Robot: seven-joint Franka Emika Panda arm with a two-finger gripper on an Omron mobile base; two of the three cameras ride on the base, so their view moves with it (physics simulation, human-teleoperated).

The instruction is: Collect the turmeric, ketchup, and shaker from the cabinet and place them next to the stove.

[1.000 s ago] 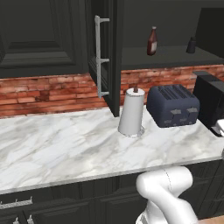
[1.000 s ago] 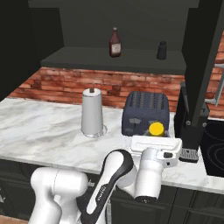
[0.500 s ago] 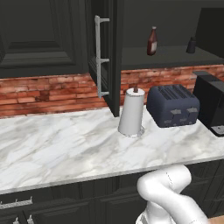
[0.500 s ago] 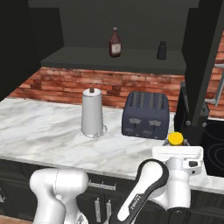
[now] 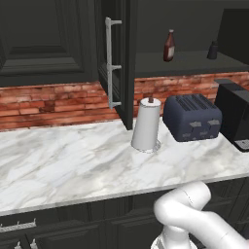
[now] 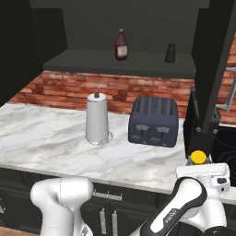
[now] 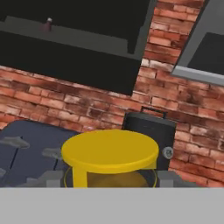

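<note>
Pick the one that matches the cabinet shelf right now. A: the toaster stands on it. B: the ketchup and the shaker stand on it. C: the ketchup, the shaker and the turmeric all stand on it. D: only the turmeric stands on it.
B: the ketchup and the shaker stand on the cabinet shelf, while the turmeric sits between the fingers of the gripper, low by the counter edge.

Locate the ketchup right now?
The ketchup stands on the open cabinet shelf, left of the shaker, above the toaster and paper towel roll.
</note>
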